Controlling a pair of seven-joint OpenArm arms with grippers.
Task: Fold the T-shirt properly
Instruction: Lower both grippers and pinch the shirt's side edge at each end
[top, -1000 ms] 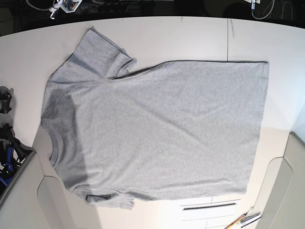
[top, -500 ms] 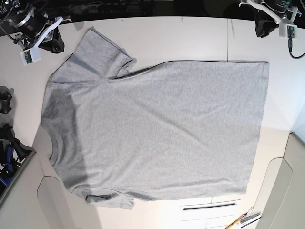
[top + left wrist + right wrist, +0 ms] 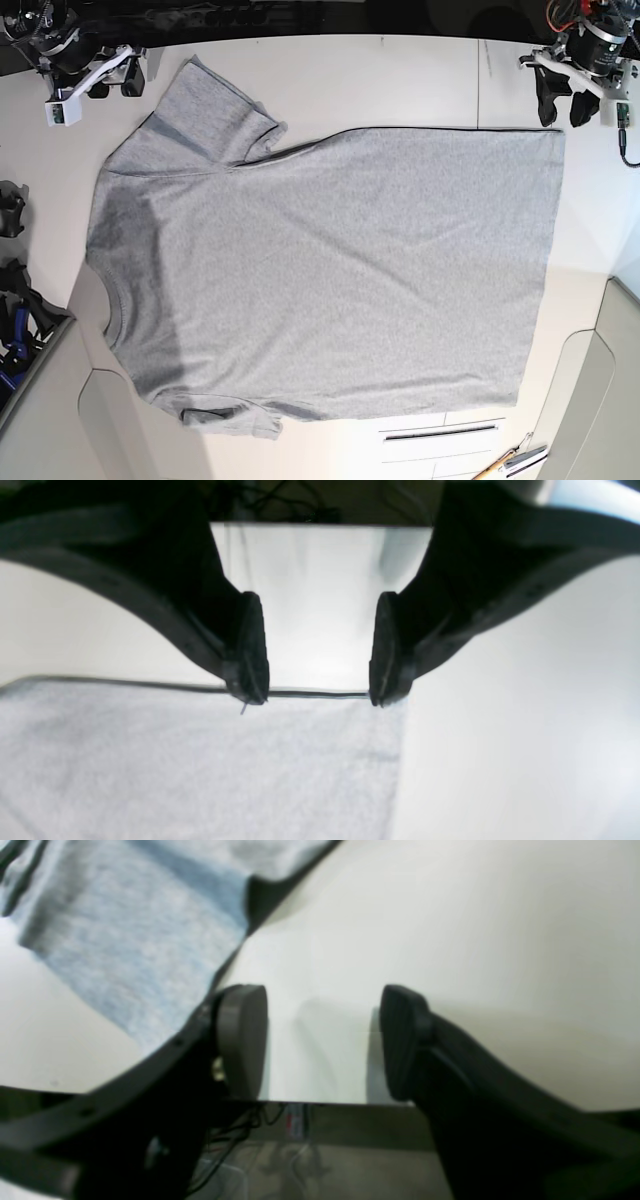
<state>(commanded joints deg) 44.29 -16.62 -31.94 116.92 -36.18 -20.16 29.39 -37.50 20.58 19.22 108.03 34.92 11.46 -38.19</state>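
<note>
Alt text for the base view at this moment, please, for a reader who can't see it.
A grey T-shirt lies flat on a white table, plain side up, collar toward the left and hem toward the right. The right gripper, open, hangs beside the far sleeve at top left, and the left gripper, open, hangs at the far hem corner at top right.

Bright, even overhead light — both wrist views soft and blurred, glare on the white table (image 3: 320,605).
</note>
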